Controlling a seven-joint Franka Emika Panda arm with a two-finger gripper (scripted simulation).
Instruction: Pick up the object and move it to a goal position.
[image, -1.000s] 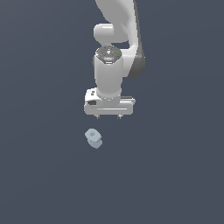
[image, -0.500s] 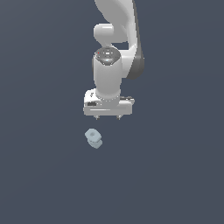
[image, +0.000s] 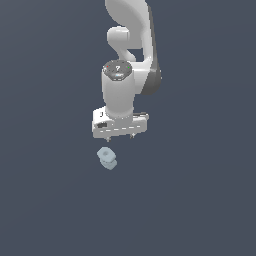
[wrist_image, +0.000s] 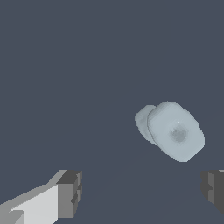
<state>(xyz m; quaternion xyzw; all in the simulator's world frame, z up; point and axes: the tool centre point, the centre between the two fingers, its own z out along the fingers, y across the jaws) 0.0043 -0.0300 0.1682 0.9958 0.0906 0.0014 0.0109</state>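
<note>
The object (image: 107, 158) is a small pale blue-grey lumpy block made of two rounded chunks, lying on the dark floor. In the exterior view the white gripper (image: 120, 136) hangs just above it and slightly toward the exterior view's right, its short fingertips pointing down. The wrist view shows the object (wrist_image: 171, 130) lying free, outside the gap and apart from both fingers (wrist_image: 70, 192). The gripper (wrist_image: 141, 191) is open with nothing between its fingers.
The white arm (image: 129, 55) rises behind the gripper to the top of the exterior view. Plain dark grey floor (image: 200, 200) surrounds the object on all sides.
The gripper has shifted slightly toward the exterior view's left and a little lower, nearer the object. The object has not moved.
</note>
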